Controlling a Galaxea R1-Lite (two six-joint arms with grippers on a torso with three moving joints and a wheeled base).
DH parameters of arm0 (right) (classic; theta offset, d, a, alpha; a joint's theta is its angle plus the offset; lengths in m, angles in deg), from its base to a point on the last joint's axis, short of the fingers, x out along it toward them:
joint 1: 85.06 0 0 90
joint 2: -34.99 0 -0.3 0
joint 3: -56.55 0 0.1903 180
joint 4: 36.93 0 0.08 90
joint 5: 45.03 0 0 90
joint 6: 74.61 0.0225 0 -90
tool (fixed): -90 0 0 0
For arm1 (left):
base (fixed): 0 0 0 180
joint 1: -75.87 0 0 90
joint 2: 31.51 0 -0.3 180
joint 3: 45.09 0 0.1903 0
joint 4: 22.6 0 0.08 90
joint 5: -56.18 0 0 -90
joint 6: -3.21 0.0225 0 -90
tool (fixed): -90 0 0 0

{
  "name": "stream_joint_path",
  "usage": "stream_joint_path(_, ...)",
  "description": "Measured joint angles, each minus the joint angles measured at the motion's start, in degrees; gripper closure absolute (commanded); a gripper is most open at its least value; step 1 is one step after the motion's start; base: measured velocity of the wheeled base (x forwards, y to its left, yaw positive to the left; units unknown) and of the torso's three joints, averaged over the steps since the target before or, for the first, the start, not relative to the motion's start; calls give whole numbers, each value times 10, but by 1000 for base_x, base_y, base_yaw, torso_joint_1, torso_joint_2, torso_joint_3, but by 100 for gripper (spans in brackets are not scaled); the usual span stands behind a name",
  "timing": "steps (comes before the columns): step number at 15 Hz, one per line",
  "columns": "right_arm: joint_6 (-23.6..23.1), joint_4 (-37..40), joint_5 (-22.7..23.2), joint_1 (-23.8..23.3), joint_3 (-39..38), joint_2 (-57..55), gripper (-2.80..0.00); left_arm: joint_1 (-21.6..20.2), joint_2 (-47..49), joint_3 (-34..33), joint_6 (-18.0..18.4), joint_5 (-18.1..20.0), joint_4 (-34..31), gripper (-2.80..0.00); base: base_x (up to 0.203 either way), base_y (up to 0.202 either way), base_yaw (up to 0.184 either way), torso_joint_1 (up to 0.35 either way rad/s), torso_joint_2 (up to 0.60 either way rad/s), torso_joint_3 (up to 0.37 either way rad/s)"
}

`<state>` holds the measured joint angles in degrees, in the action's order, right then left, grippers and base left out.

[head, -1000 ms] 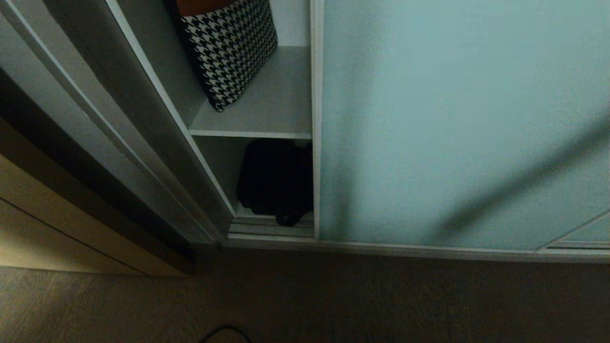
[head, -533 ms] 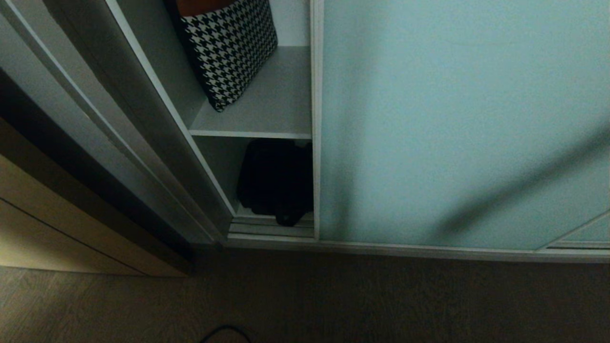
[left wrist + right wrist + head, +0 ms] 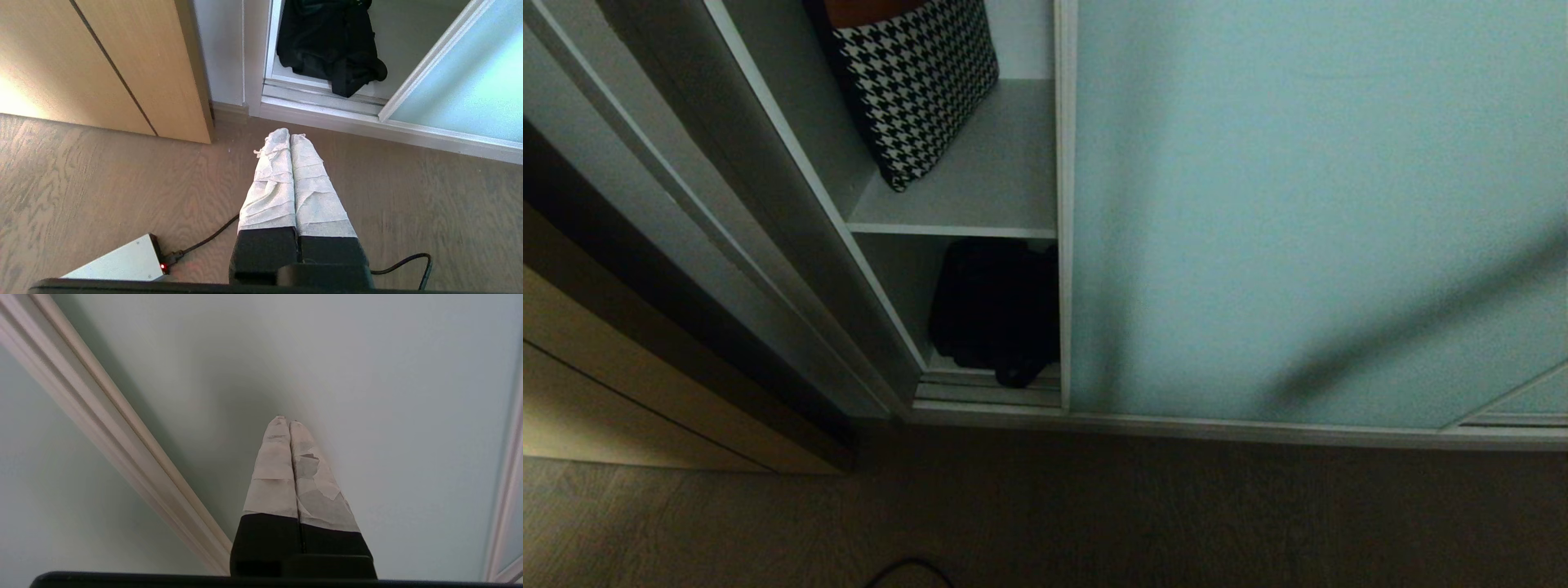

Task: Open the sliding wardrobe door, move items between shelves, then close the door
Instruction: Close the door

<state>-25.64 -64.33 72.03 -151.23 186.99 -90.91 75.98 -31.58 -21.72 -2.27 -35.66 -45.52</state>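
Observation:
The sliding wardrobe door (image 3: 1298, 204), frosted pale blue-green glass, stands partly open, its silver frame edge (image 3: 1063, 204) right of a narrow gap. In the gap a houndstooth bag (image 3: 915, 82) with an orange top leans on the upper shelf (image 3: 980, 204). A floppy black bag (image 3: 992, 310) sits on the bottom board below it, also in the left wrist view (image 3: 327, 45). My right gripper (image 3: 285, 420) is shut and empty, its tips close against the door glass (image 3: 388, 396); I cannot tell whether they touch. My left gripper (image 3: 290, 136) is shut and empty, parked above the floor. Neither gripper shows in the head view.
A ribbed silver floor track (image 3: 988, 392) runs under the door. A beige wooden panel (image 3: 102, 61) stands left of the wardrobe. On the wood floor lie a white box with a red light (image 3: 122, 261) and a black cable (image 3: 404, 263). A pale frame bar (image 3: 114, 428) crosses the glass beside the right gripper.
The slanting shadow on the door glass at the right has shifted slightly. The door edge and both bags have stayed where they were.

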Motion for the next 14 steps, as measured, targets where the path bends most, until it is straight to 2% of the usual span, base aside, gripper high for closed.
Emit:
stream_joint_path(6,0,1,-1,32,6,-13,0,0,0,0,0,0,0,0,0,0,0,0,0,0)
stream_joint_path(14,-1,-30,-2,44,35,-51,0,0,0,0,0,0,0,0,0,0,0,0,0,0)
